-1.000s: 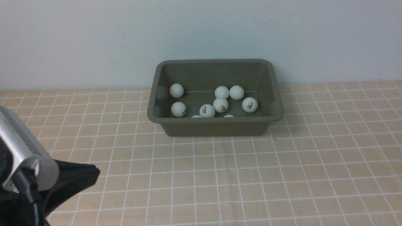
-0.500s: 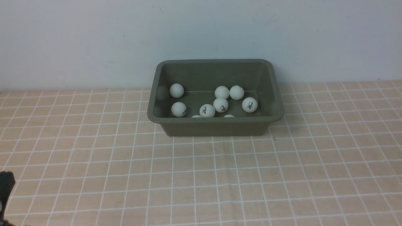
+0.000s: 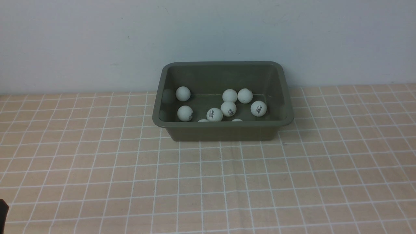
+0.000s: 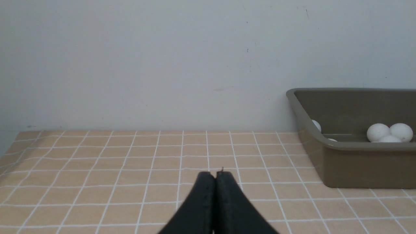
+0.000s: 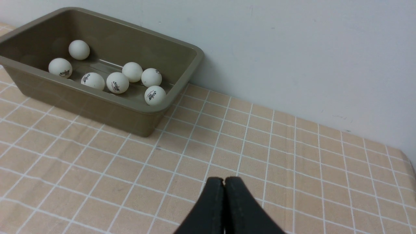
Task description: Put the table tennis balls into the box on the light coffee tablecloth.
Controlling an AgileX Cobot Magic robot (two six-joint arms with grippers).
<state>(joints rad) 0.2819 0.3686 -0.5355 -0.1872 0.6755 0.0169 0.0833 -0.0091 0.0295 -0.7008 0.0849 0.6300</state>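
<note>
The table tennis balls (image 3: pixel 228 108) lay inside the box (image 3: pixel 223 129) at the light coffee tablecloth's (image 3: pixel 208 182) far edge. Left claw (image 4: pixel 215 175) and right claw (image 5: pixel 224 180) were pressed together, well apart from it.

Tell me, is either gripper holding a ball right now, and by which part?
Nothing is held. The left gripper and right gripper both have jaws shut together, empty above the tablecloth.

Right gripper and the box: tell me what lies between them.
Only bare tablecloth lies between the right gripper and the box, seen in the right wrist view.
</note>
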